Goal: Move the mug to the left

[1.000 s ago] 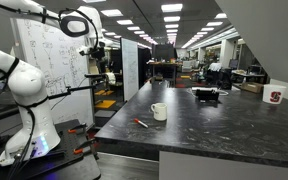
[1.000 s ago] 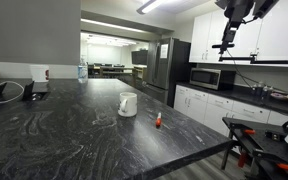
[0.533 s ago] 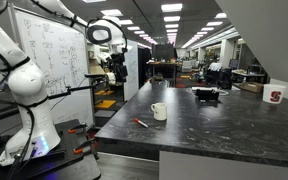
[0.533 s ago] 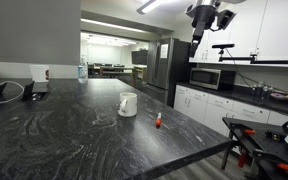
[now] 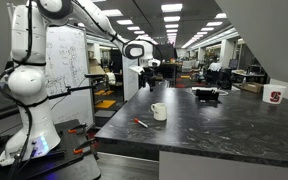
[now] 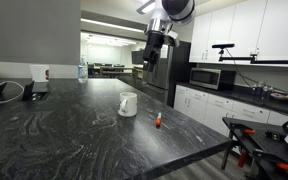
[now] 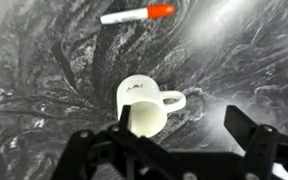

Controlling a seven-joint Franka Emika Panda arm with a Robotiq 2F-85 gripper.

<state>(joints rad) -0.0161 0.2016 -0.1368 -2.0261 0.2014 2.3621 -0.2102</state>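
The small white mug point(image 5: 159, 111) stands upright on the dark marbled countertop point(image 5: 224, 125), near its front end. It also shows in an exterior view point(image 6: 128, 104) and in the wrist view point(image 7: 144, 104), with its handle pointing right there. My gripper point(image 5: 144, 80) hangs in the air above and to the side of the mug, and shows in an exterior view point(image 6: 153, 58) too. In the wrist view the gripper point(image 7: 169, 135) is open and empty, with the mug below it near the left finger.
A red-capped marker point(image 7: 136, 14) lies beside the mug near the counter edge point(image 5: 141, 123), point(image 6: 157, 120). A white cup with a red logo point(image 5: 275, 97) stands at the far end point(image 6: 40, 73). A black device point(image 6: 2, 93) with a white cable lies farther back.
The arm has swung from high and away at the side to over the counter, and the gripper has come down some, still well above and to the side of the mug. The mug and marker have not moved.
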